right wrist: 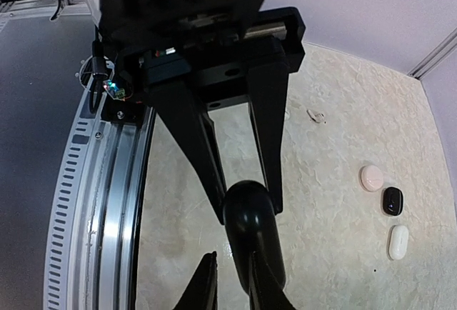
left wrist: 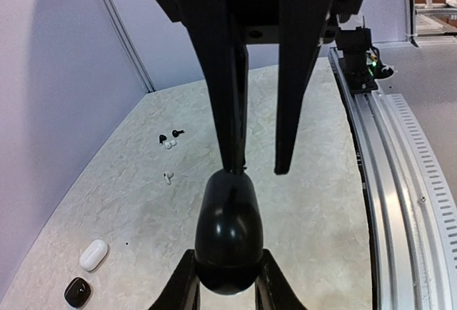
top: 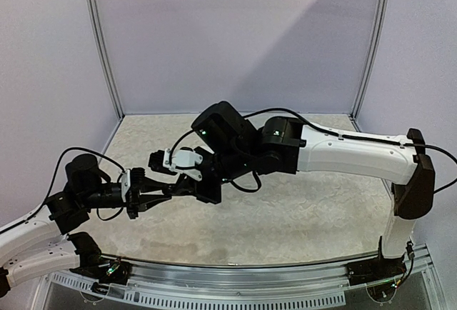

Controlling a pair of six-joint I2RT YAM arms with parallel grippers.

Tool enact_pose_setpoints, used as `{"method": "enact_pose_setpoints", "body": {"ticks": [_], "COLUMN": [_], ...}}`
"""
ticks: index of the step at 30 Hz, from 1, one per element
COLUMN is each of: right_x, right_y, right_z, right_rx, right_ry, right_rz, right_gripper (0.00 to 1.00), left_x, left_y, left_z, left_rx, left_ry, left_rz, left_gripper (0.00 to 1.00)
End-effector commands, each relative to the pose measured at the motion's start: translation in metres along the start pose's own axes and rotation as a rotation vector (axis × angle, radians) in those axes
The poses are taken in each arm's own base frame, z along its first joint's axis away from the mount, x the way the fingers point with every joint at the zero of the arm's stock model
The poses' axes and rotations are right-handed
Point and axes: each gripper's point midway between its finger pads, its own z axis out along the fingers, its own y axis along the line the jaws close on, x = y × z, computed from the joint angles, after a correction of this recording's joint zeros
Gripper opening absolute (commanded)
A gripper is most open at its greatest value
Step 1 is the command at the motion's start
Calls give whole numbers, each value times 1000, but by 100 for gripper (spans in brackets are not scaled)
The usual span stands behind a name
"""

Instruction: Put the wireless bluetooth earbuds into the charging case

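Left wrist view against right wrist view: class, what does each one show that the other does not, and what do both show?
Left wrist only: a cluster of black and white earbuds lying on the table. Right wrist only: a round pale case. Both: the held black case clamped in the left gripper, the right gripper at its top end, a white oval case, a loose black case beside it, and the rail.

Glossy case (left wrist: 228, 233), matt mottled tabletop (left wrist: 318, 206)
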Motion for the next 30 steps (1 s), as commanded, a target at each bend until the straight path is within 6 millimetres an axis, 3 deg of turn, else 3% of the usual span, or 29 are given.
{"method": "enact_pose_setpoints", "body": {"ticks": [1, 5, 9, 12, 16, 22, 24, 27, 30], "right_x": [-3, -7, -6, 1, 8, 8, 8, 8, 6], "right_y": [-5, -13, -24, -27, -18, -14, -14, -17, -18], "right_z": [-23, -37, -41, -27, -7, 6, 7, 8, 6], "right_rx": [31, 85, 98, 86, 18, -31, -35, -29, -37], "right_ry": [-1, -24, -65, -48, -25, -21, -26, -29, -38], "right_rz": [-2, -17, 9, 35, 27, 18, 19, 29, 41], "right_gripper": [19, 36, 84, 90, 86, 69, 58, 34, 18], "left_x": [-11, -11, -12, -14, -19, -20, -20, -20, -20], "left_y": [4, 3, -6, -8, -9, -9, -9, -9, -9], "left_z": [0, -1, -2, -2, -3, -4, -4, -4, -4], "left_rx": [-17, -13, 28, 44, 53, 58, 56, 58, 56], "left_ry": [-28, -30, -50, -63, -77, -80, -81, -80, -80], "left_rz": [3, -9, -48, -91, -121, -155, -154, -157, -158], "left_gripper": [0, 0, 0, 0, 0, 0, 0, 0, 0]}}
